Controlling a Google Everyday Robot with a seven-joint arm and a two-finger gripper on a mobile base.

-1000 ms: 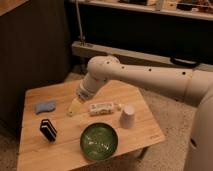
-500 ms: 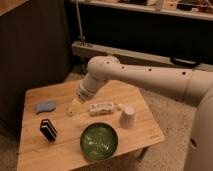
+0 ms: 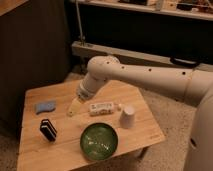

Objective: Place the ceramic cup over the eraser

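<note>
The ceramic cup [image 3: 127, 116] is pale white and stands upside down on the right part of the wooden table [image 3: 65, 152]. The eraser [image 3: 48, 129] is a small black block with pale edge lines near the table's left front. My gripper [image 3: 74, 107] hangs from the white arm over the middle of the table, between the eraser and the cup and touching neither. It holds nothing that I can see.
A round green bowl [image 3: 99, 141] sits at the table's front, between eraser and cup. A white labelled packet [image 3: 102, 107] lies just right of the gripper. A flat blue piece [image 3: 45, 106] lies at the left. Dark cabinets stand behind the table.
</note>
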